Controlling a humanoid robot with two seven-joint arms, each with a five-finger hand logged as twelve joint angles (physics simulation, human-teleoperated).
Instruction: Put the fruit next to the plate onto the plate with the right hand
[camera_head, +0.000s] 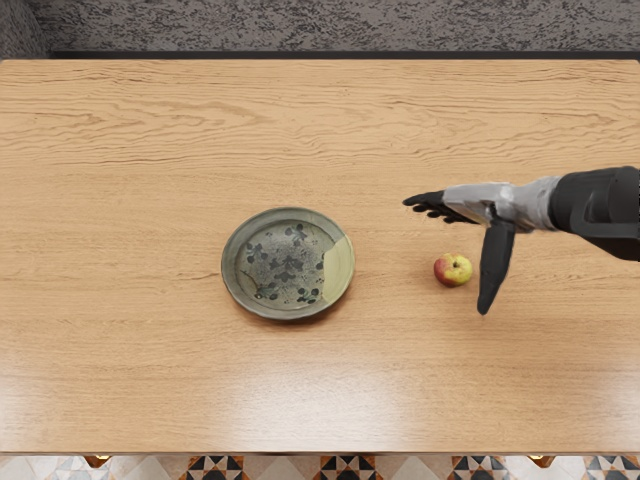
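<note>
One arm is showing in the head view: the right arm (600, 205) is coming in from the right edge, dark at the forearm and grey near the wrist. The right hand (478, 206) is hanging over the wooden table (150, 150). Its fingers (425, 203) are stretching out flat towards the left. One digit that looks like the thumb (495, 265) is pointing down, towards the front edge of the table. The hand is released and is grasping nothing.

The fruit, a small red and yellow apple (453, 270), is lying on the bare wood to the right of the plate (340, 270), near it but not touching it. In the picture the apple is sitting below the stretched fingers and just beside the thumb, on the thumb's left side. I cannot tell if the thumb is touching it.

The plate is resting near the middle of the table. It is round and grey-green, and it is carrying a dark flower pattern with a paler patch at its right side.
</note>
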